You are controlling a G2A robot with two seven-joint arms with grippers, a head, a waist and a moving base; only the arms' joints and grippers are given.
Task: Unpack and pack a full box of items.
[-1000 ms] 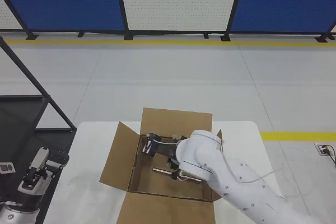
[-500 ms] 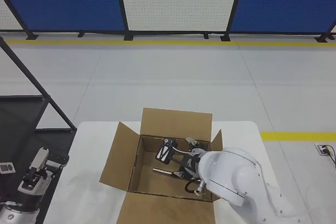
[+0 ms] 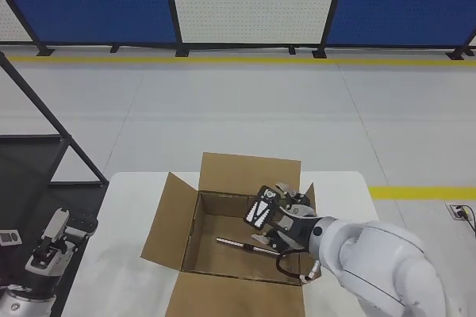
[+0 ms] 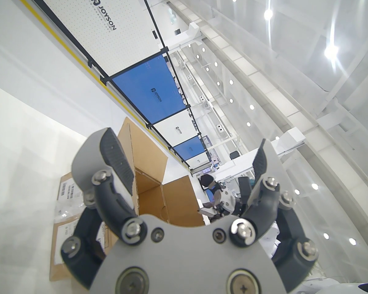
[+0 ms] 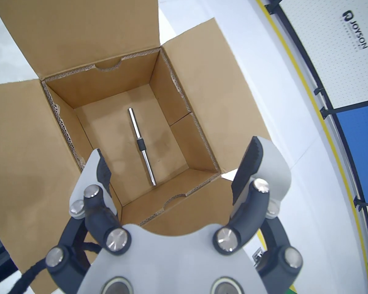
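Cardboard box (image 3: 250, 169) open on worktop (image 3: 125, 238), metal rod (image 5: 141, 146) flat on its floor. Right claw (image 5: 176, 154) wide open, empty, above: lift and move away to the right. Left claw (image 4: 184, 145) open, empty.

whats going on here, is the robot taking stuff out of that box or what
The cardboard box stands open on the white table, all flaps out. The right gripper is lifting away from the box, open and empty. A single metal rod with a dark band at its middle lies flat on the box floor. The left gripper is off to the side of the table, open and holding nothing.
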